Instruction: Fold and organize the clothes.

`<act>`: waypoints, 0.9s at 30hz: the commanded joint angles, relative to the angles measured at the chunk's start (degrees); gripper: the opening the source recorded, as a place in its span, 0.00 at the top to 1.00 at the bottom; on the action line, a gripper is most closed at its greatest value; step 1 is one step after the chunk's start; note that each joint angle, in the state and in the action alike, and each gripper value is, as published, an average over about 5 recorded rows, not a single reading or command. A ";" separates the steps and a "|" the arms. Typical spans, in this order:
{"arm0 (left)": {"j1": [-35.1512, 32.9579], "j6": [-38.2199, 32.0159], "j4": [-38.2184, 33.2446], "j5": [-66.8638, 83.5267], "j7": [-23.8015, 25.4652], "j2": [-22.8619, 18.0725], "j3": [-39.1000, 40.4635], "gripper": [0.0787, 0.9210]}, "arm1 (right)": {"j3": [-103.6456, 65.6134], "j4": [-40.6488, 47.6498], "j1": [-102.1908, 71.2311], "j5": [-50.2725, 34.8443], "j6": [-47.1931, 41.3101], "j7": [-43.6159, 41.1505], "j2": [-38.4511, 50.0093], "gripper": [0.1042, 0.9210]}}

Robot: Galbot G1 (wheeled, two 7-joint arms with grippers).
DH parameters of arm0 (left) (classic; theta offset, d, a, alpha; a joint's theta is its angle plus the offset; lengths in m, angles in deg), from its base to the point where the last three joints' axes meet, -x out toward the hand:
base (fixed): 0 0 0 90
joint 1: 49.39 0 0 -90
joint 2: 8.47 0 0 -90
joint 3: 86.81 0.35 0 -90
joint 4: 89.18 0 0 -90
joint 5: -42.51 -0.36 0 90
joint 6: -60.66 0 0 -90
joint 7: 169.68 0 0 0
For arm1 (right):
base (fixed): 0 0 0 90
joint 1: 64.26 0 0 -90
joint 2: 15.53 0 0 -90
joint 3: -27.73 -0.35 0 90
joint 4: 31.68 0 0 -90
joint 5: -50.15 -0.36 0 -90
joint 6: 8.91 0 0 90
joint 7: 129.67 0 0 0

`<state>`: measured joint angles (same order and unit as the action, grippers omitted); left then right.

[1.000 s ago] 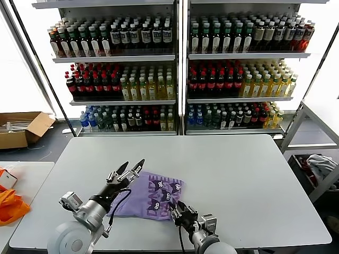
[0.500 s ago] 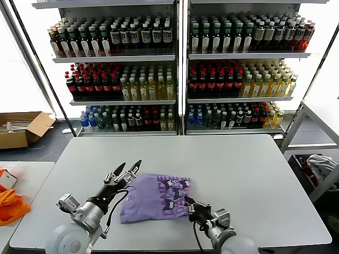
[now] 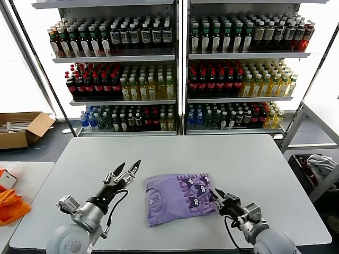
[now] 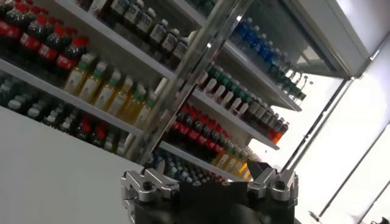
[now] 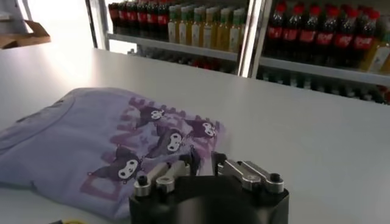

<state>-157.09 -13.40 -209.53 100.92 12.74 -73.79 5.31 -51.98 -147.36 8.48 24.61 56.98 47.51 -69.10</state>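
The clothes are one lavender T-shirt (image 3: 177, 198) lying folded on the white table (image 3: 249, 164), with its dark purple print facing up and a small neck label showing. In the right wrist view the T-shirt (image 5: 91, 134) spreads out flat ahead of the fingers. My right gripper (image 3: 216, 193) is low at the shirt's right edge. Its jaws (image 5: 202, 159) stand a little apart, and the printed edge of the fabric lies between them. My left gripper (image 3: 127, 170) hangs open above the table, left of the shirt and touching nothing. Its wrist view shows the gripper (image 4: 210, 179) pointed at the shelves.
Shelves full of bottles (image 3: 180, 69) stand behind the table. A cardboard box (image 3: 21, 129) sits on the floor at the far left. Orange fabric (image 3: 10, 206) lies on a side table at the left. A whitish cloth heap (image 3: 320, 163) rests in a rack at the right.
The right gripper moved right along the table's front, dragging the shirt with it, and the shirt now lies nearer the centre. Its jaws now show a small gap. The left arm barely moved.
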 commanded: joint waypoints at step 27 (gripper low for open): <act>-1.33 -0.50 -2.10 -2.61 0.04 -0.58 -0.48 0.12 | 29.82 15.68 19.23 6.94 -4.59 13.29 -20.22 0.12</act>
<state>-158.34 -13.89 -211.56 98.72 12.81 -74.42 4.96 -31.08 -139.03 23.79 28.49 56.87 56.78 -84.41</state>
